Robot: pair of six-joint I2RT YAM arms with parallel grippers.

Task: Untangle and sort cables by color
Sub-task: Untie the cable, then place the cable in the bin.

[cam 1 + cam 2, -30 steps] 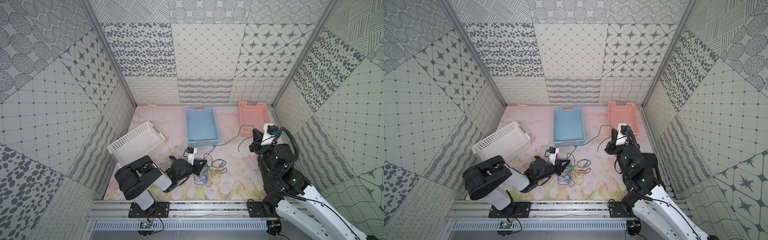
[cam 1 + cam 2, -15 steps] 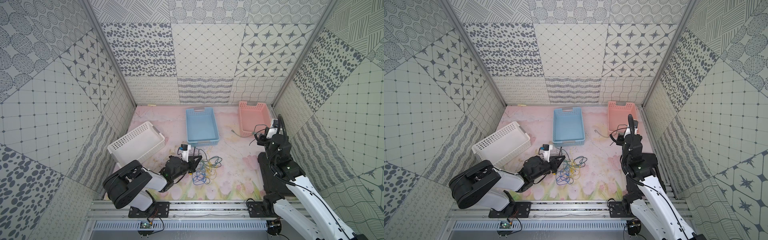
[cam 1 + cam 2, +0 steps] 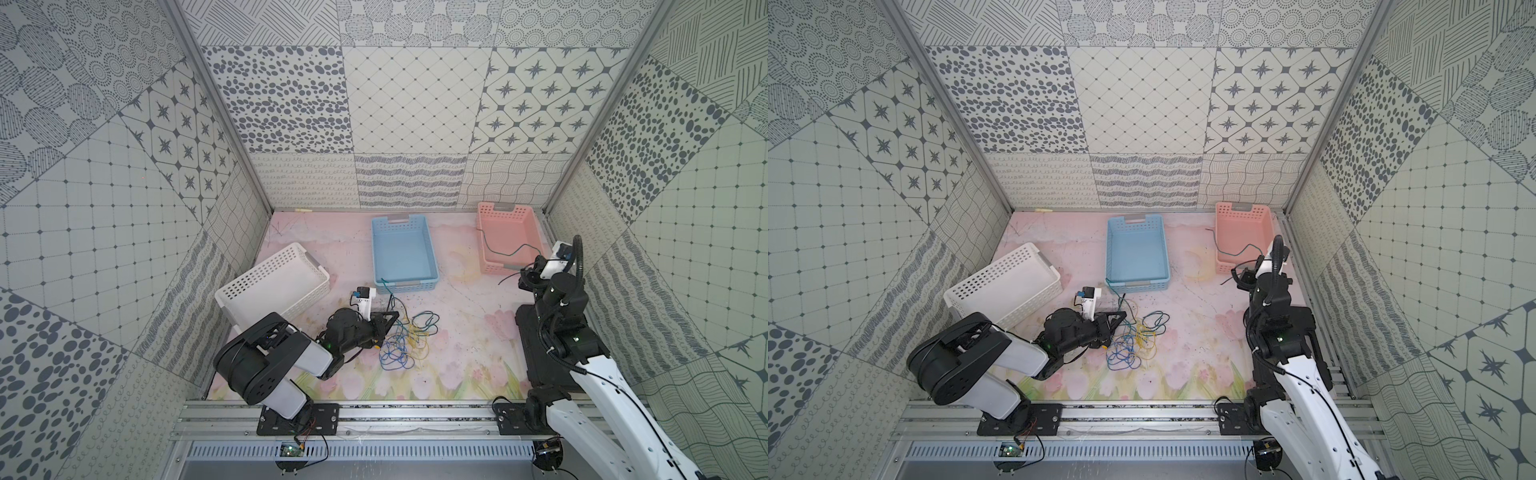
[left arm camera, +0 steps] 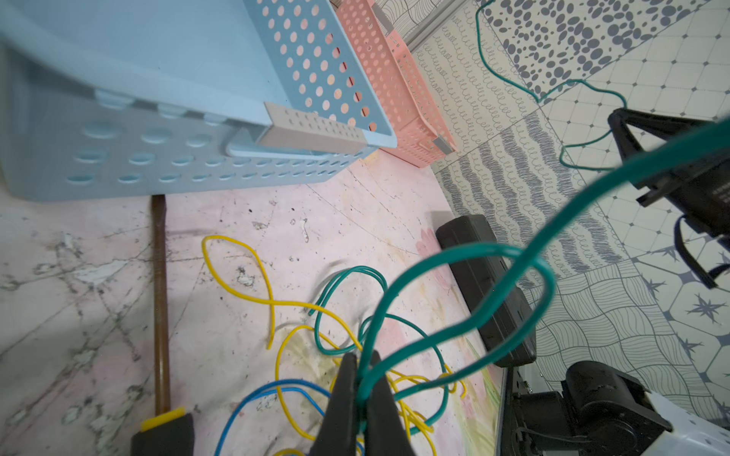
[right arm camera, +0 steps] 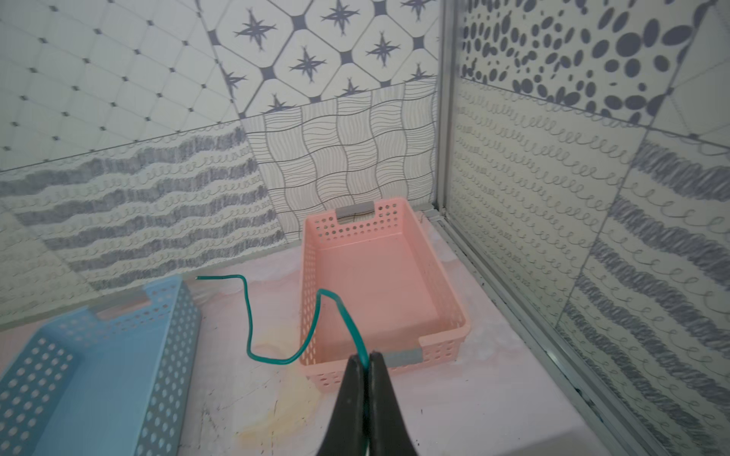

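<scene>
Pinching green cable (image 4: 584,195) (image 5: 248,323) each: two end effectors (image 4: 361,361) (image 5: 367,357); three baskets (image 3: 286,299) (image 3: 399,224) (image 3: 505,212)

Three baskets (image 3: 400,225) — one screwdriver (image 4: 160,300)

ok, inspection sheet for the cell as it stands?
Surface: pink floral mat, stained.
Job's things: blue, yellow and green cable tangle mid-mat; blue basket looks empty; green cable crosses the pink basket rim; white basket tilted.
Clutter: screwdriver beside the blue basket.
Grippers: left gripper shut on a green loop above the tangle; right gripper shut on the green cable.
Cables: black hose arches over the right arm.
Surroundings: patterned walls; black case on the mat at the right; metal rails along the front.
</scene>
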